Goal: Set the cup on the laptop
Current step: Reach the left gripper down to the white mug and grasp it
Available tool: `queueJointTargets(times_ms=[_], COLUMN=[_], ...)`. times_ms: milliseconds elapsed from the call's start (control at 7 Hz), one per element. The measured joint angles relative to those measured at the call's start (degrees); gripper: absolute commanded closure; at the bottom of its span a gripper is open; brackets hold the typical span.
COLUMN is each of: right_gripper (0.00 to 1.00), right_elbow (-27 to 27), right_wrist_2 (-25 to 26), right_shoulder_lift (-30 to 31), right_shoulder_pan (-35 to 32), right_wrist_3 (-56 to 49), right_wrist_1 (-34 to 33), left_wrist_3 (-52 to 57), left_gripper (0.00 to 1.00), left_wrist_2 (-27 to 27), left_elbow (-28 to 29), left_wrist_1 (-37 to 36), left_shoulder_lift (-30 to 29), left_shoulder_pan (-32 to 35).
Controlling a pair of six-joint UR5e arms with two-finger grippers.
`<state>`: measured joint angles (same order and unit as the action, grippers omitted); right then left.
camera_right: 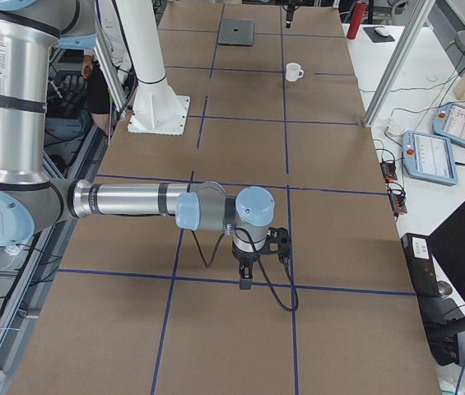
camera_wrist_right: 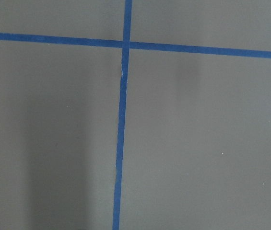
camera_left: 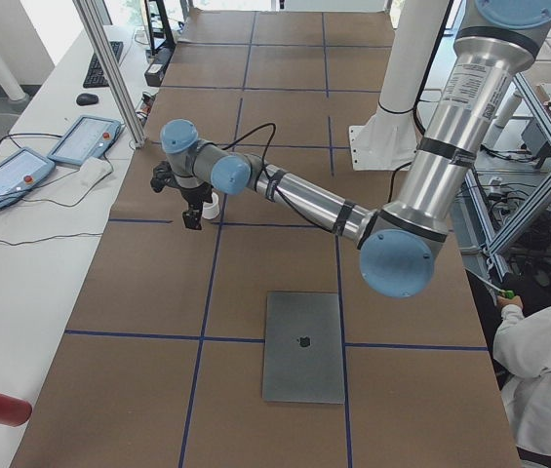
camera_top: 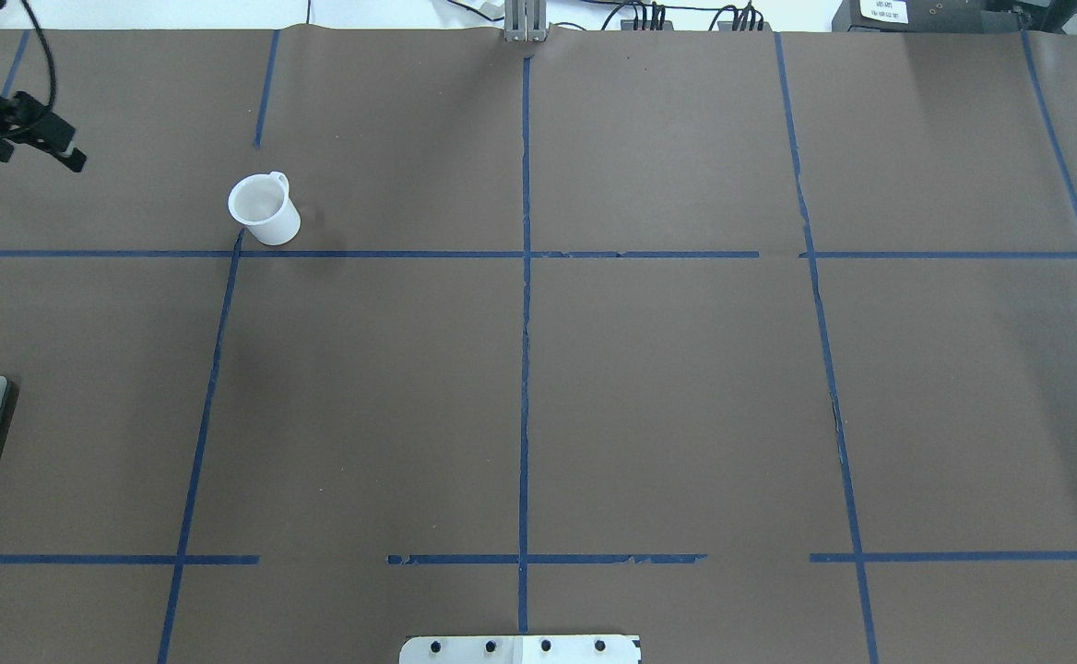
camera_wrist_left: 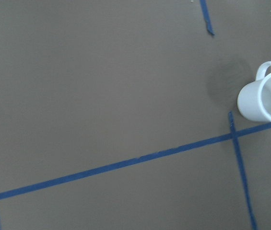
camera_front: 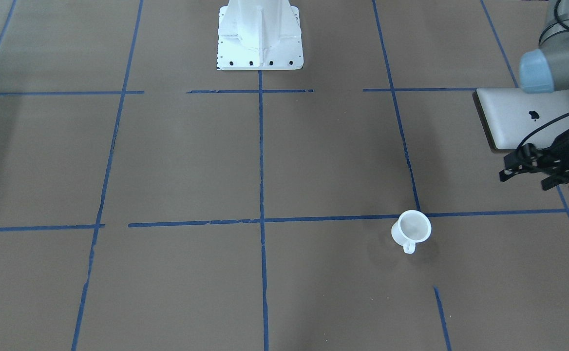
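Front view: left fingers (camera_front: 508,171) spread wide, holding nothing. The cup (camera_front: 411,230) stands upright on the bench (camera_front: 313,161), apart from them, and the laptop (camera_front: 523,117) lies flat on their robot side. Overhead: fingers wide, cup to their right. Right-side view: right fingers (camera_right: 244,280) point down, spread cannot be told, cup far beyond. Left wrist: cup at right edge.

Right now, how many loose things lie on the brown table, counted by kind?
cup: 1
laptop: 1
Total: 2
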<state>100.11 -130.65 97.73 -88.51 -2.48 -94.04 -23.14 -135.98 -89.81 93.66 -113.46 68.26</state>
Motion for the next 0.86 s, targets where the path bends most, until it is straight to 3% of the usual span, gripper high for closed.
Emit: queueJointTargets(times_ms=[571, 857], right_gripper=[0.00, 0.00], right_elbow=[0.00, 0.00], right_wrist_2=[-0.04, -0.04], right_shoulder_lift=[0.00, 0.00], right_shoulder_pan=[0.00, 0.00], right_wrist_3=[-0.04, -0.01], right_wrist_1=[0.00, 0.00], left_wrist_3=[-12.69, -14.17], left_gripper=[0.04, 0.11], left_wrist_2=[6.92, 10.23], left_elbow=[24.13, 32.52], left_wrist_1=[12.57, 16.93], left_shoulder_lift=[-18.16, -22.09], left_shoulder_pan=[-6.98, -10.10])
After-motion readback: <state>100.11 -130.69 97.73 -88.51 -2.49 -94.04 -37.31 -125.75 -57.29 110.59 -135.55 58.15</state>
